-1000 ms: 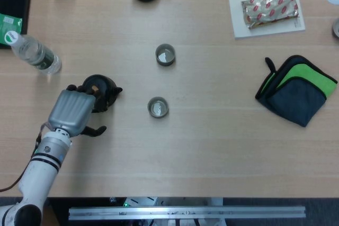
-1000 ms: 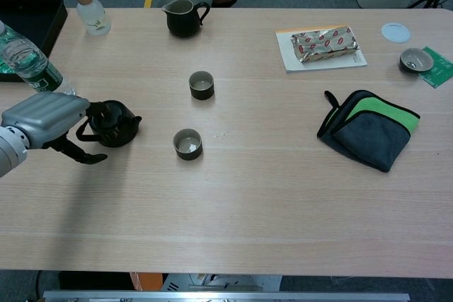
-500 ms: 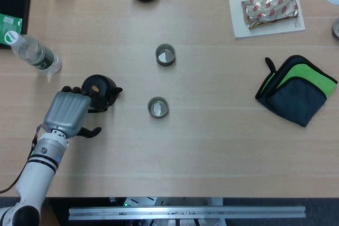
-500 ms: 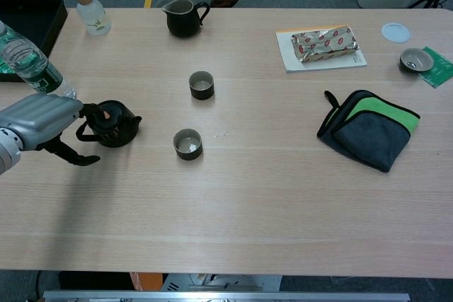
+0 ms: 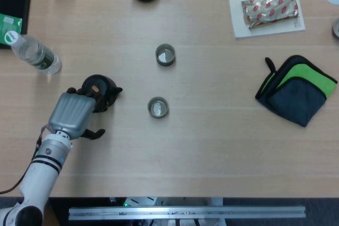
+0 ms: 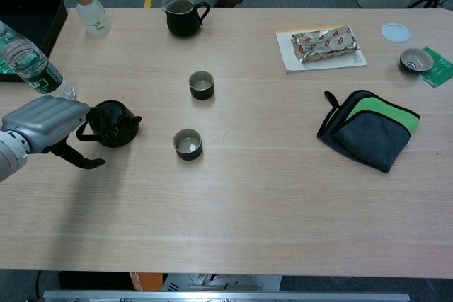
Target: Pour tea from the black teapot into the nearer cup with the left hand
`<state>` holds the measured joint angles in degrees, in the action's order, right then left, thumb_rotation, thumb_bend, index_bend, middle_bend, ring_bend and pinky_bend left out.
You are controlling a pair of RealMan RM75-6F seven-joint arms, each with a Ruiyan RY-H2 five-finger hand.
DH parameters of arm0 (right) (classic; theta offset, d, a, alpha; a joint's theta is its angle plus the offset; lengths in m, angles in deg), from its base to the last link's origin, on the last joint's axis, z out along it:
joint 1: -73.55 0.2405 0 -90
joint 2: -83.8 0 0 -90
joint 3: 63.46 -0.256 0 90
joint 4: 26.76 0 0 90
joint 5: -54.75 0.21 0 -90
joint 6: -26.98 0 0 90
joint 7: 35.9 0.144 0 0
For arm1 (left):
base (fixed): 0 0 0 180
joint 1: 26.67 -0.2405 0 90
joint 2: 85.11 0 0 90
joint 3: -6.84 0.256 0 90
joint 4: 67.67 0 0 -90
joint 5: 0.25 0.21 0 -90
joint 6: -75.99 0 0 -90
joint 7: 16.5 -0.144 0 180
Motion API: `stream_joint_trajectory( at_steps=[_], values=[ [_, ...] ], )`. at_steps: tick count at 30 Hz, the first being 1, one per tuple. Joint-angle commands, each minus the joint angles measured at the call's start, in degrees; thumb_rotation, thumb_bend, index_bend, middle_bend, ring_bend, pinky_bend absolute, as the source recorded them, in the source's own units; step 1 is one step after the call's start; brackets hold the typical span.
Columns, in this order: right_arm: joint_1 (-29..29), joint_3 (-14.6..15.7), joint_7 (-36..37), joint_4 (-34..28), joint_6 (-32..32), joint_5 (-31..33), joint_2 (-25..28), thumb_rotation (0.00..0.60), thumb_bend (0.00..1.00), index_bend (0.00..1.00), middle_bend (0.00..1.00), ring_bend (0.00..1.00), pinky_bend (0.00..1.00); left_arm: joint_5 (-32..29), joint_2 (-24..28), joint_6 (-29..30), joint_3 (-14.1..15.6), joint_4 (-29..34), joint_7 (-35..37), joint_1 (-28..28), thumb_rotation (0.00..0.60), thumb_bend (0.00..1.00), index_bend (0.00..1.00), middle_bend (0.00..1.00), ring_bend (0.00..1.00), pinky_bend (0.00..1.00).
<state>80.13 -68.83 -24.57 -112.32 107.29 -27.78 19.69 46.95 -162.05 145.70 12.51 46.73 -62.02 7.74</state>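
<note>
1. The left hand (image 5: pixel 71 114) sits against the black teapot (image 5: pixel 100 91) at the table's left; whether its fingers grip the handle cannot be told.
2. The nearer cup (image 5: pixel 158 107) stands apart, rightward.
3. A firm handle grip should precede lifting.

Left hand (image 6: pixel 44 124) at the handle side of the black teapot (image 6: pixel 112 123), fingers reaching its handle; grip not clear. Teapot upright on the worktop (image 6: pixel 248 203). Nearer cup (image 6: pixel 187 143) right of the teapot, apart from it; second cup (image 6: pixel 202 85) beyond.
</note>
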Motion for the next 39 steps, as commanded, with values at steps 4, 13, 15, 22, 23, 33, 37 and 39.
stream_joint_trajectory(
  at_steps=[4,13,15,22,23,33,37,39],
  values=[
    [-0.05,-0.04,0.06,-0.07,0.08,0.03,0.11,0.600,0.01,0.27,0.37,0.29,0.32,-0.05,-0.03,0.25,0.08,0.51,-0.46,-0.08,0.428,0.19,0.26,0.33,0.25,0.22],
    [-0.35,0.01,0.45,0.03,0.36,0.08,0.21,0.600,0.01,0.27,0.37,0.29,0.32,0.25,-0.56,0.22,0.16,0.86,-1.15,-0.01,0.425,0.19,0.26,0.33,0.25,0.22],
    [-0.43,0.01,0.63,0.11,0.43,0.10,0.26,0.600,0.01,0.27,0.37,0.29,0.32,0.07,-0.82,0.19,0.15,0.77,-1.42,0.05,0.426,0.19,0.26,0.33,0.25,0.22],
    [-0.54,0.01,1.00,0.39,0.54,0.07,0.23,0.600,0.01,0.27,0.37,0.29,0.32,-0.56,-1.32,0.33,0.17,0.64,-2.08,0.12,0.431,0.19,0.26,0.33,0.25,0.22],
    [-0.54,0.01,1.03,0.42,0.51,0.07,0.22,0.600,0.01,0.27,0.37,0.29,0.32,-0.61,-1.32,0.38,0.18,0.66,-2.15,0.11,0.430,0.19,0.26,0.33,0.25,0.22],
    [-0.54,0.00,1.28,0.80,0.34,0.17,0.05,0.600,0.01,0.27,0.37,0.29,0.32,-1.43,-1.55,0.25,0.39,0.48,-2.42,0.07,0.430,0.19,0.28,0.35,0.25,0.22],
    [-0.56,-0.04,1.23,0.80,0.28,0.28,0.07,0.600,0.01,0.27,0.37,0.29,0.32,-1.64,-1.71,-0.03,0.55,0.27,-2.45,0.11,0.427,0.19,0.29,0.35,0.25,0.22],
    [-0.56,-0.04,1.20,0.76,0.22,0.34,0.05,0.600,0.01,0.27,0.37,0.29,0.32,-1.79,-1.77,-0.15,0.55,0.15,-2.41,0.14,0.431,0.19,0.29,0.36,0.25,0.21]
  ],
)
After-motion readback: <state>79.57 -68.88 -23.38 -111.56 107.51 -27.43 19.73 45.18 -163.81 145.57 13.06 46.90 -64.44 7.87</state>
